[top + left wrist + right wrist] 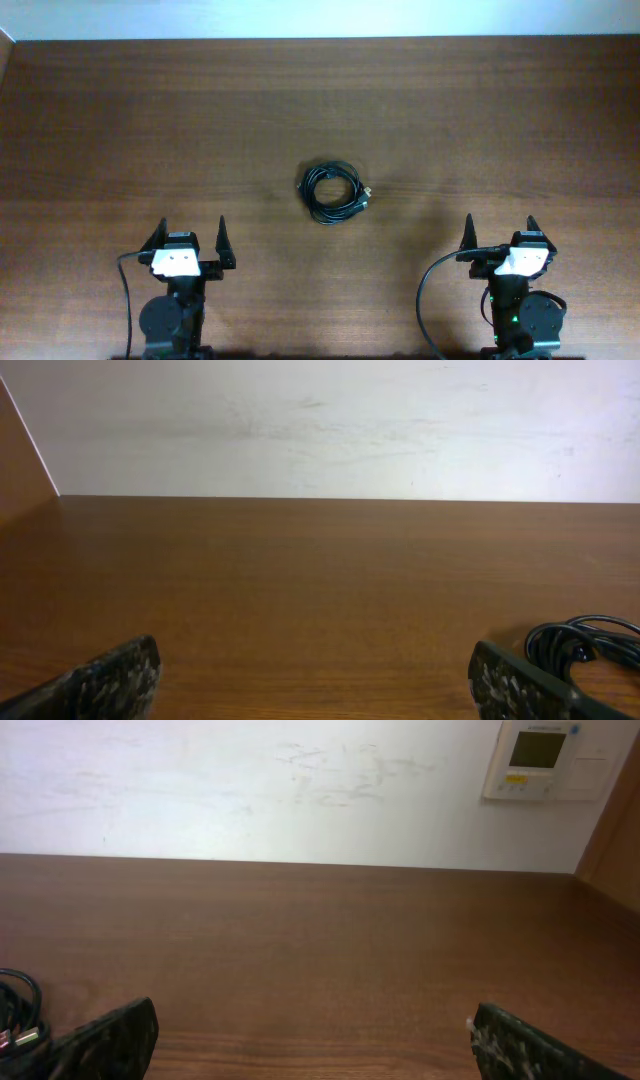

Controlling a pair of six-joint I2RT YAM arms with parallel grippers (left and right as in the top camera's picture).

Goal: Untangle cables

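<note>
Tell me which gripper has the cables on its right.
The left gripper: the coiled cables lie ahead, to its right. From the right gripper they lie to the left.

1. The left hand (192, 228) has its fingers spread wide, grips nothing and points forward.
2. The right hand (500, 225), well apart from the left hand, is equally wide, empty and points forward.

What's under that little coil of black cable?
Only the wooden table; wood shows through the open middle of the coiled cables. Anything directly beneath the strands is hidden.
</note>
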